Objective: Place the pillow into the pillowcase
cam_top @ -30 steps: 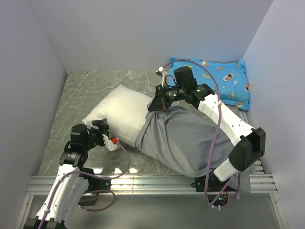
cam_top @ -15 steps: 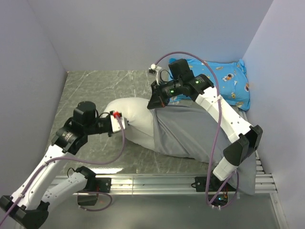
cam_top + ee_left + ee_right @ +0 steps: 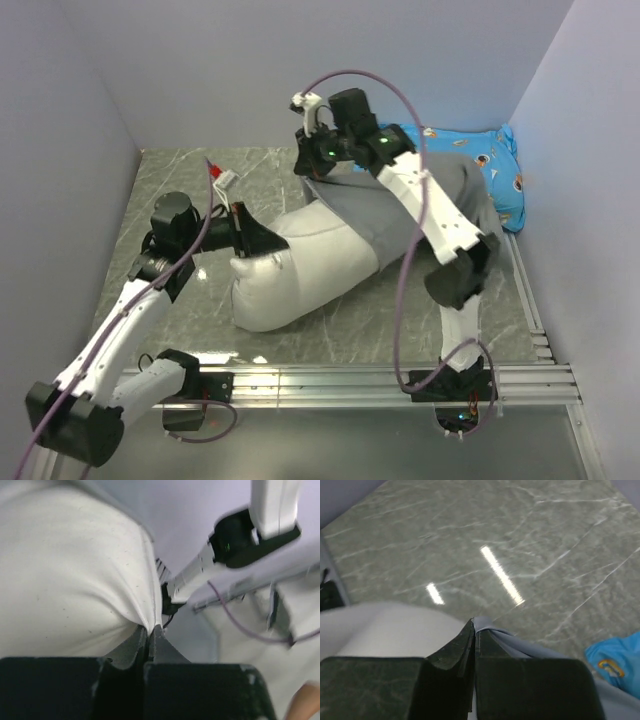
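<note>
The pillowcase (image 3: 362, 212) lifted back; right pincer (image 3: 473, 625) pinches it, left pincer (image 3: 148, 630) pinches pillow (image 3: 290, 272).

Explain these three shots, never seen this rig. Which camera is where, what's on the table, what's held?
Two robot arms are bolted at the near edge of a grey marbled table. The top picture looks down from above and behind them: left arm on the left, right arm on the right. The other two pictures come from a camera on each wrist, looking past that arm's own jaws. On the table lies a plain white stuffed pillow, its far part covered by a limp grey fabric pillowcase. A blue cartoon-printed pillow sits in the far right corner, untouched. The left arm's jaws are shut on a pinch of the white pillow; the right arm's jaws are shut on the edge of the grey pillowcase, raised above the table.
</note>
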You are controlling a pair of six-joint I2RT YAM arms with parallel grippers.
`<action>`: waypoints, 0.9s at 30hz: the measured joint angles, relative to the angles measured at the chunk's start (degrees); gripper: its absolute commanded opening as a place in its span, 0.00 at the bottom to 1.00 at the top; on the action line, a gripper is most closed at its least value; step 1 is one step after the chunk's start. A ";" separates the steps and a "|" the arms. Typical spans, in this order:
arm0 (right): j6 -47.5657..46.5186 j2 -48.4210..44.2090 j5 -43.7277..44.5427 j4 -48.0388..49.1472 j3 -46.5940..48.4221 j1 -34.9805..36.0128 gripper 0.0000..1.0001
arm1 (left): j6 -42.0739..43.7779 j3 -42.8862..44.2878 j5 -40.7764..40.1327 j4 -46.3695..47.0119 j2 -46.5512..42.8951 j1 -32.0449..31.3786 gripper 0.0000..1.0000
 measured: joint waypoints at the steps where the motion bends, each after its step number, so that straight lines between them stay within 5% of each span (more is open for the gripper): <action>1: 0.24 3.06 1.46 1.20 1.66 0.11 0.04 | -4.98 -2.01 1.38 2.05 1.29 3.19 0.00; 2: 0.48 6.12 2.91 2.73 3.21 0.33 0.13 | -8.35 -3.52 2.03 3.78 2.54 6.38 0.00; 4: 1.16 11.89 6.03 4.92 6.32 0.85 0.54 | -13.68 -6.99 3.39 6.82 5.09 13.88 0.00; 6: 1.07 15.61 9.25 6.88 7.52 1.66 0.85 | -14.62 -8.79 4.44 7.41 7.21 21.29 0.00; 7: 1.22 16.44 10.78 7.37 7.54 2.12 0.92 | -13.94 -8.81 4.74 6.38 8.37 24.76 0.00; 14: 0.17 5.86 17.44 11.06 1.03 3.98 0.95 | 5.51 -6.19 4.48 -2.86 16.50 36.26 0.00; 18: -1.51 -11.06 20.09 16.28 -8.94 3.93 0.75 | 16.79 -3.82 4.04 -10.16 24.55 36.41 0.01; 22: -4.11 -24.87 24.22 22.08 -23.50 3.78 0.75 | 25.79 -2.51 3.98 -16.44 27.63 35.76 0.00; 27: -5.95 -20.52 28.02 21.88 -29.20 3.98 0.79 | 32.15 -1.14 3.39 -19.93 26.99 35.10 0.00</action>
